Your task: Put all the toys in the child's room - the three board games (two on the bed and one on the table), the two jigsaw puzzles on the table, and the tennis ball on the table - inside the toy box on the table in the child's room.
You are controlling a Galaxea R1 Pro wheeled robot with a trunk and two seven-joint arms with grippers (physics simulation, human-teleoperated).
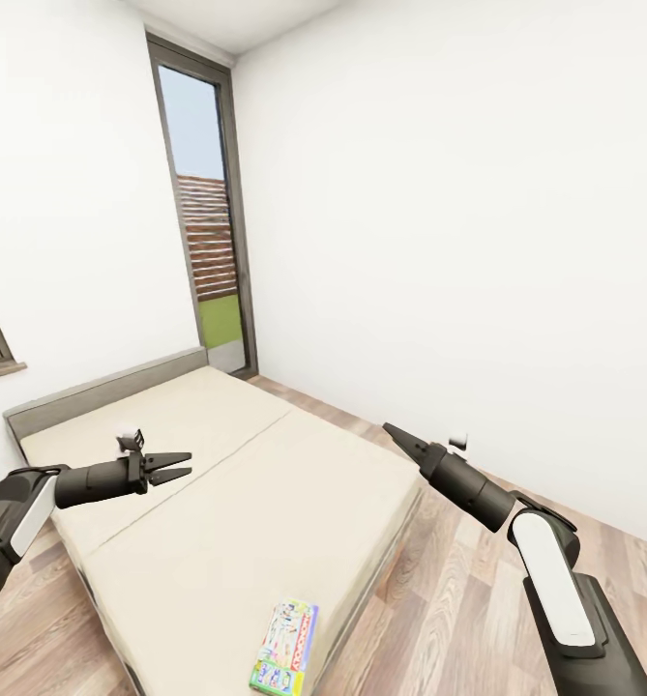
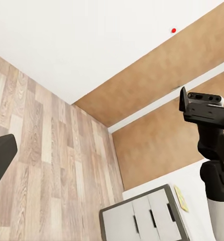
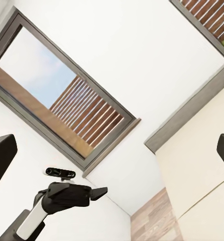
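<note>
The robot stands in the child's room and looks down on the bed (image 1: 236, 483), a low one with a beige mattress, a grey frame and a grey headboard (image 1: 101, 387) against the white wall at about 10 o'clock. One board game (image 1: 285, 647) lies flat on the mattress close to the near corner, at about 6 o'clock in the head view; it is the box with green edges and a white colourful cover (the print is too small to read). The left gripper (image 1: 180, 466) hovers above the mattress at about 9 o'clock, its two fingers a little apart and with nothing between them. The right gripper (image 1: 391, 429) is in the air at about 4 o'clock, above the bed's right edge and the wood-plank floor (image 1: 458, 599); its fingers are seen edge-on, but they are wide open and empty. A tall dark-framed window (image 1: 207, 203) stands in the far corner at 11 o'clock.
</note>
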